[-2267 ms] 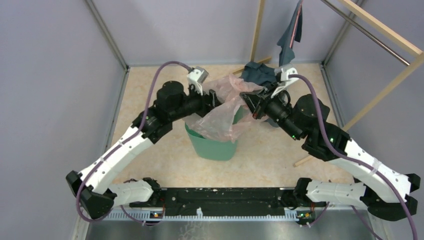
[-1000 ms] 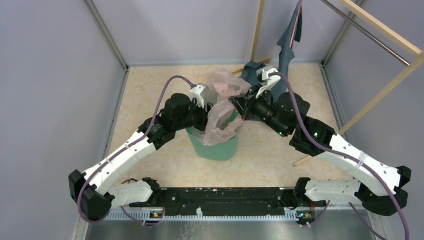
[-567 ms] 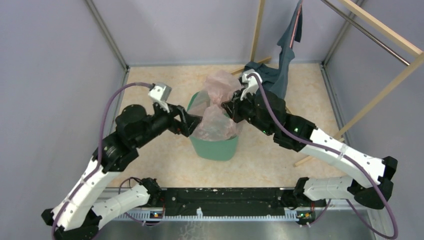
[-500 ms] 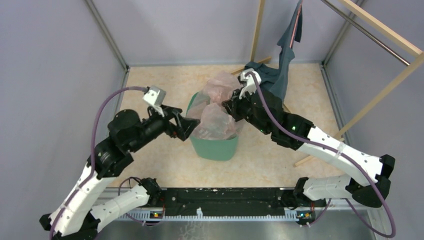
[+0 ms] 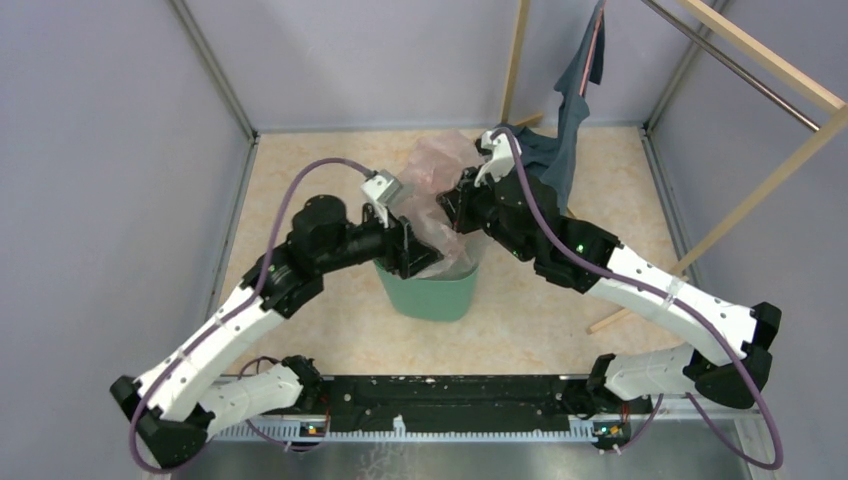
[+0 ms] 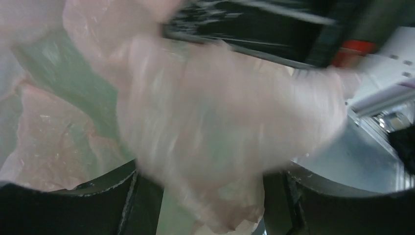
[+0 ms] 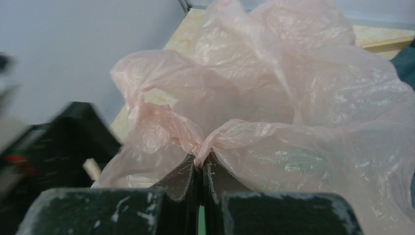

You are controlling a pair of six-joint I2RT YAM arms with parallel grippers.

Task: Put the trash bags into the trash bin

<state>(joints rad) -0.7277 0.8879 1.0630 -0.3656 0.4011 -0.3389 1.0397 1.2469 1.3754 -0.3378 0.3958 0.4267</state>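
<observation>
The pale-pink trash bag [image 5: 432, 178] bulges over the top of the mint-green trash bin [image 5: 430, 293] and partly hangs inside it. My right gripper [image 5: 452, 212] is at the bin's far right rim. In the right wrist view it [image 7: 199, 165] is shut on a pinched fold of the bag [image 7: 274, 98]. My left gripper [image 5: 418, 258] is over the bin's near left rim. In the left wrist view it [image 6: 208, 208] is open wide, with blurred bag film [image 6: 220, 122] hanging between the fingers and the green bin wall [image 6: 54, 68] behind.
A dark blue-grey garment [image 5: 548, 152] hangs from a wooden rack [image 5: 760, 62] and pools on the floor behind the bin, close to my right arm. Grey walls enclose the table. A black rail [image 5: 440, 390] runs along the near edge.
My left gripper swung out left, then came back open to the bin's near rim. My right gripper moved left over the bin, still holding the bag, which sank lower.
</observation>
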